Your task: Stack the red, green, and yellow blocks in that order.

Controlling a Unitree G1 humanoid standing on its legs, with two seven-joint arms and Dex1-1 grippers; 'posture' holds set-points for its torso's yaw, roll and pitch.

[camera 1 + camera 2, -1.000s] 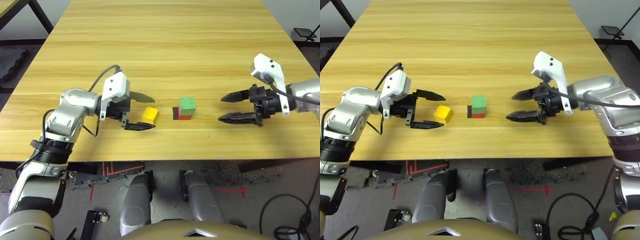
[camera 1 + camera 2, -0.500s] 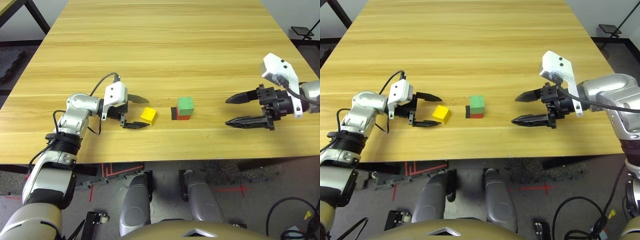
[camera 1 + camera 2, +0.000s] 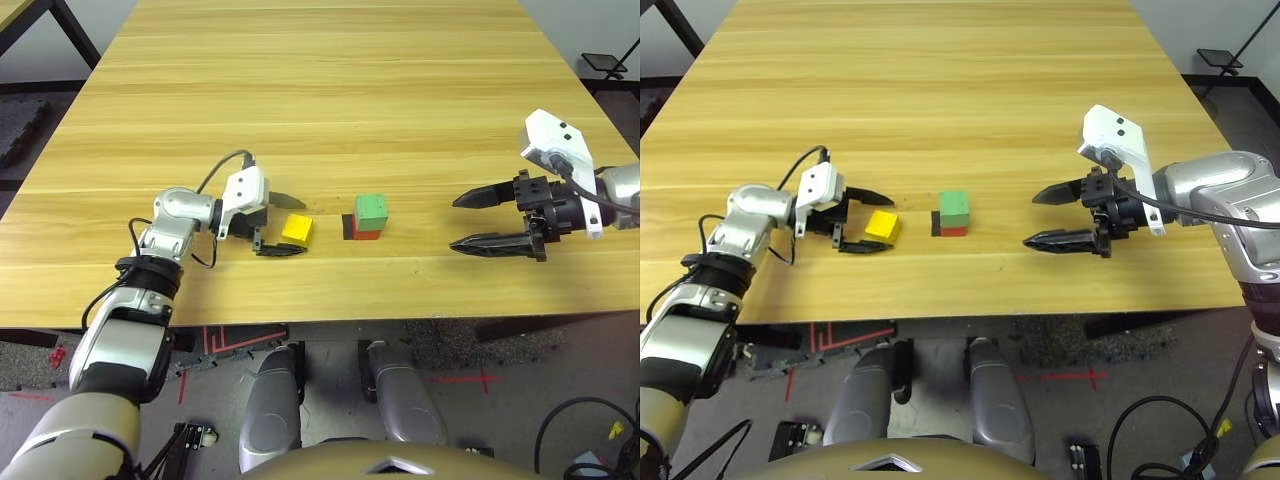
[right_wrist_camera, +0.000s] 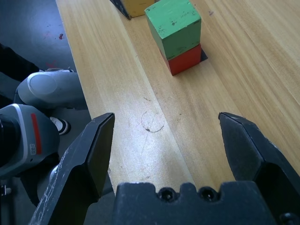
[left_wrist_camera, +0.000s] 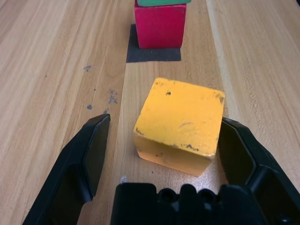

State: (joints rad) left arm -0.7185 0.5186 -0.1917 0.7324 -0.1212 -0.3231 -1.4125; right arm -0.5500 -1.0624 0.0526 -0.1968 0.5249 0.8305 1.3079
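Yellow block (image 3: 296, 229) now between left end effector's (image 3: 281, 224) fingers.

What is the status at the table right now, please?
Left gripper open around yellow block. Right gripper open, clear. Green block sits on red block. Nothing in the way.

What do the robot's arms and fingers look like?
Both arms are shiny silver with black joints. Each ends in a white box and two black pointed fingers: the left gripper and the right gripper. A thin black cable loops over the left wrist.
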